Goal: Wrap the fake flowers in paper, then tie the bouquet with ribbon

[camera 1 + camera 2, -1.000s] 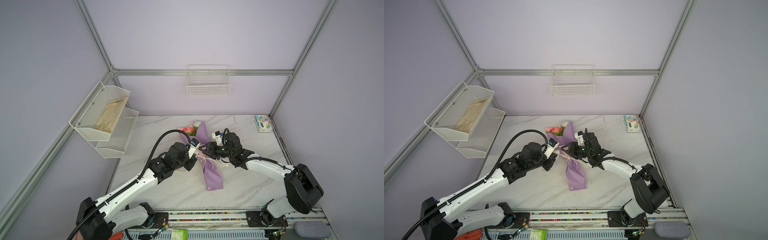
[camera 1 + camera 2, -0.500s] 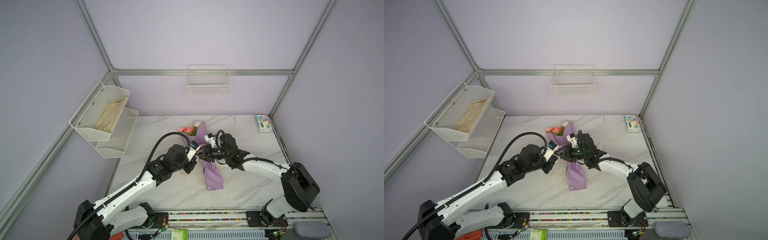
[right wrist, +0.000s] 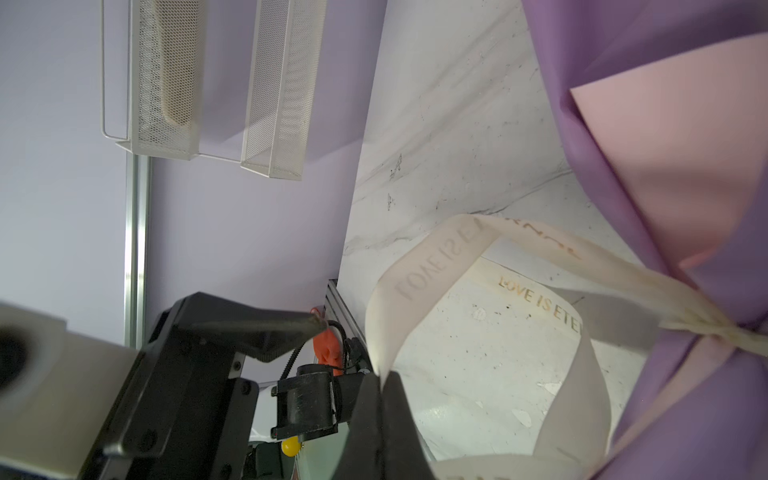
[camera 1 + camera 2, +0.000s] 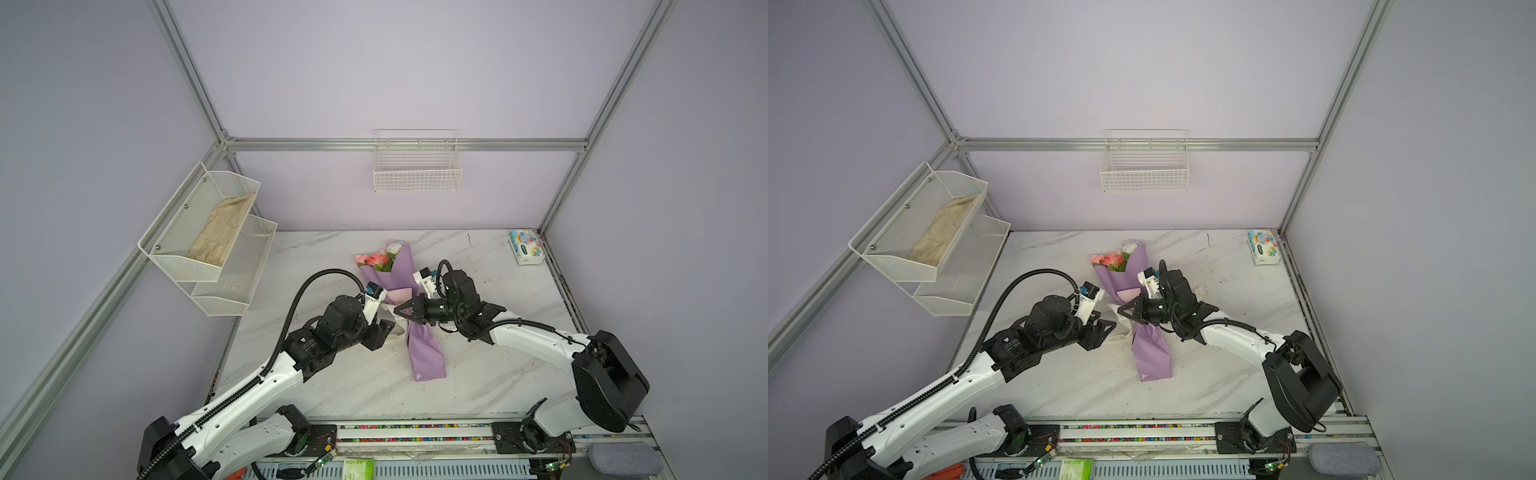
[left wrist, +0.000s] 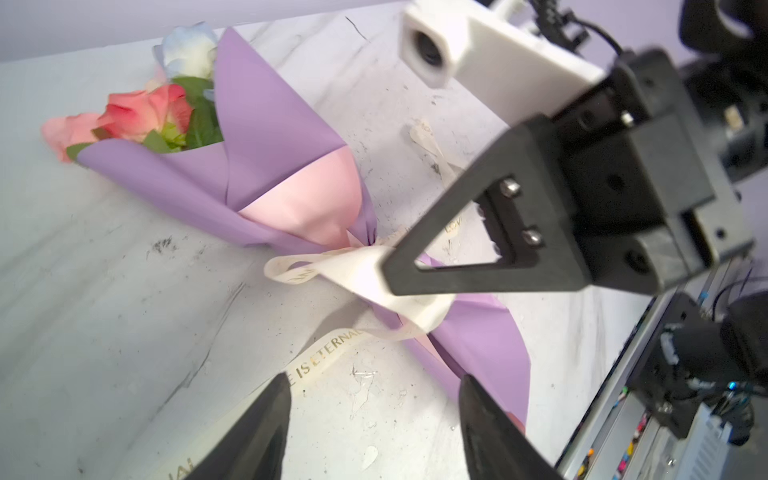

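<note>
Since a second ago the right gripper [image 4: 398,309] has been clamping onto the cream ribbon [image 5: 328,270] loop beside the knot, while the left gripper [image 5: 374,399] has been letting go. It is now hanging released, jaws apart, over the trailing end. The bouquet of fake flowers [image 4: 392,282] is lying on the worktop [image 4: 332,374] between the arms, with the ribbon cinching its waist. To tighten well, the right should be pulling steadily away from the knot while the left is re-taking the other end, so the paper is not dragging.

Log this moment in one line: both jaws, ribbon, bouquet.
left jaws: open, empty | right jaws: shut on cream lettered ribbon | ribbon: knotted round lilac-wrapped bouquet of fake flowers on marble table
</note>
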You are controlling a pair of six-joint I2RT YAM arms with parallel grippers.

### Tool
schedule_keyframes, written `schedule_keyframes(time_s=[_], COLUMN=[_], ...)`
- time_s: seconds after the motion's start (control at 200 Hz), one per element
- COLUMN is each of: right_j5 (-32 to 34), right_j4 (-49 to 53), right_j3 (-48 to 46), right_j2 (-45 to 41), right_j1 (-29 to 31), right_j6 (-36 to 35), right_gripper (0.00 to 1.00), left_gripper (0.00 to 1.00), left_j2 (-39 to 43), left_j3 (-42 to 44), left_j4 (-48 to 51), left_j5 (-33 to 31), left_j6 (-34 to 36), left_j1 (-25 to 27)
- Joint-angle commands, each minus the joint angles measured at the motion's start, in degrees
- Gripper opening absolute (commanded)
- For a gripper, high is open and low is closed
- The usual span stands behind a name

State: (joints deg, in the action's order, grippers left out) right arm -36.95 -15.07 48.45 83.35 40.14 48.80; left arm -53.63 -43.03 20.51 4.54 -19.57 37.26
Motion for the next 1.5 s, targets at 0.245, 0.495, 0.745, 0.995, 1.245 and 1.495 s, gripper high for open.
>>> schedule_keyframes(time_s=[0.245, 0.495, 0.745, 0.995, 1.245, 1.495], right_j5=[1.19, -0.87, -2.24, -4.45, 5.86, 23.18], right_j4=[-2.74, -3.56, -3.28, 2.31, 17.65, 32.9], right_j3=[-1.9, -1.44, -1.16, 0.34, 1.16, 0.55], right_j2=[-0.49, 0.75, 1.53, 1.65, -4.36, -2.04], right_j1=[0.2, 0.37, 0.99, 1.17, -8.59, -26.14], right_j6=[-5.86, -6.33, -6.49, -9.64, -12.72, -13.47], right_gripper=[0.0, 0.0, 0.0, 0.08, 0.35, 0.48], left_gripper=[0.64, 0.7, 0.58, 0.13, 0.0, 0.0], left_j2=[-1.42, -11.24, -16.24, -18.77, -17.95, -20.83], left_j3=[14.11, 11.66, 7.54, 5.38, -5.18, -16.99], left_j4=[-34.38, -42.78, -42.71, -38.33, -8.43, 20.73], left_j5=[19.11, 26.09, 27.29, 30.5, 24.83, 12.98], left_j6=[-41.38, -49.23, -48.9, -45.28, -24.93, -4.34], left_j1=[-11.77, -11.42, -10.8, -10.81, -10.8, -10.53])
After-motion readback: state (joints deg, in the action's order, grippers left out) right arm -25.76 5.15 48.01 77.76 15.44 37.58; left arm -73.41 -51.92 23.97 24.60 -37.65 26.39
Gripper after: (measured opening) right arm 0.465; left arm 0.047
